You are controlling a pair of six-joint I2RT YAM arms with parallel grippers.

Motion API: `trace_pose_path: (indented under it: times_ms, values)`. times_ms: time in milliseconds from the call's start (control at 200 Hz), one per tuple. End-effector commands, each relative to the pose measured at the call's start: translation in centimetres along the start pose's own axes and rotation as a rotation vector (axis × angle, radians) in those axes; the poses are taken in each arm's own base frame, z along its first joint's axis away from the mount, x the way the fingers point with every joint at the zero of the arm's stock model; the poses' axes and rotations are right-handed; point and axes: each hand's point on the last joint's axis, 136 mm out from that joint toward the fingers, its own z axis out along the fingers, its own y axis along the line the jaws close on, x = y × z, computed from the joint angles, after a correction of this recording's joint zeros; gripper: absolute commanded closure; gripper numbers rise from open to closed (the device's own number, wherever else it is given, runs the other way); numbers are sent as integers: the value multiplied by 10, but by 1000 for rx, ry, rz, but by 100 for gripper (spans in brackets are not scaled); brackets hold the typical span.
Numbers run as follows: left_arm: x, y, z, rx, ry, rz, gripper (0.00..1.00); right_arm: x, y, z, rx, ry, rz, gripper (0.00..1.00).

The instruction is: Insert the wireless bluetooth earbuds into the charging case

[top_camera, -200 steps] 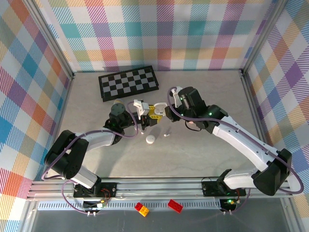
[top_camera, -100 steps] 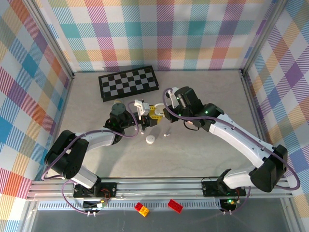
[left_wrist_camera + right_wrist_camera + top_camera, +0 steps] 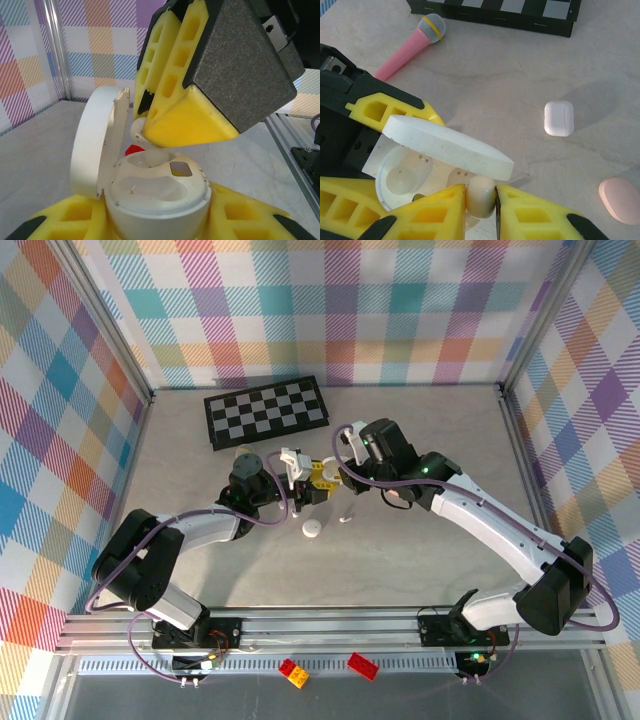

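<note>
earbud (image 3: pixel 480 196) over charging case (image 3: pixel 155 200) | charging case in left end effector (image 3: pixel 157 222) | checkerboard (image 3: pixel 265 410) behind | closed case (image 3: pixel 313 529) in front

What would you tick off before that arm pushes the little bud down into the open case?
1. Lid of the charging case open: ok.
2. Case clamped between the left jaws: ok.
3. Earbud pinched between the right jaws: ok.
4. Earbud's stem at a socket's mouth: ok.
5. Other socket free: ok.
6. Earbud turned the right way for its socket: cannot tell.
</note>
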Motion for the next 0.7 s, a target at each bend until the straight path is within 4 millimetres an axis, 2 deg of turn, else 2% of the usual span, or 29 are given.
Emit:
trace_pose_path:
  times_ms: [0, 335, 440, 695]
  values:
    - [-22, -5, 7, 35, -54, 53, 70, -1, 7, -5, -26, 9, -47, 78]
    - [-29, -4, 9, 53, -97, 32, 70, 6, 23, -4, -94, 43, -134, 74]
    - [-29, -5, 9, 53, -97, 33, 70, 2, 24, -7, -96, 33, -142, 67]
    - [-27, -4, 9, 53, -93, 30, 70, -11, 26, -19, -103, -28, -121, 65]
